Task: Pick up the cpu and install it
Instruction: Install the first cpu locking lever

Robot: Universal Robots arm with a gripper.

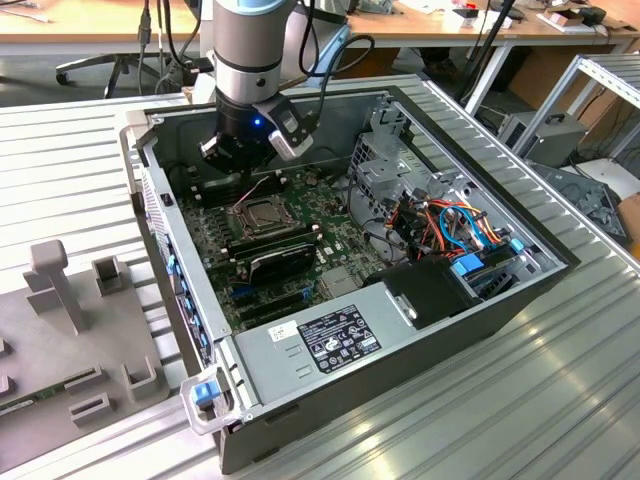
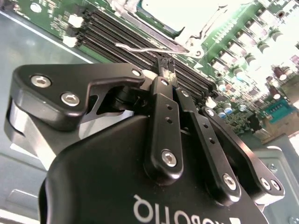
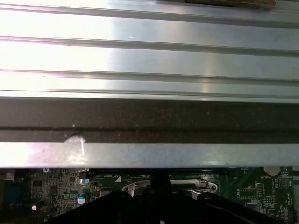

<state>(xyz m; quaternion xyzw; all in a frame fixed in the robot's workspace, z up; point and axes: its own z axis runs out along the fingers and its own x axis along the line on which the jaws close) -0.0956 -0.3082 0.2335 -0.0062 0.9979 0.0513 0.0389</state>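
Observation:
The cpu (image 1: 262, 212) lies flat inside the silver metal-framed socket (image 1: 281, 224) on the green motherboard of an open computer case. In the second wrist view its pale face (image 2: 187, 14) has a greenish rim and sits within the socket frame (image 2: 124, 7). My gripper (image 1: 230, 178) hangs just above the board, behind the socket in the exterior view. Its black fingers are shut (image 2: 166, 65) with nothing visible between them, close to the socket's thin wire lever (image 2: 140, 47). The gripper's dark tip (image 3: 161, 182) also shows behind the socket.
Long black memory sticks (image 1: 275, 240) and a black card (image 1: 285, 262) lie just in front of the socket. A drive cage (image 1: 385, 160), coloured cables (image 1: 460, 225) and the power supply (image 1: 330, 345) crowd the exterior view's right. A grey fixture (image 1: 70, 290) stands outside the case.

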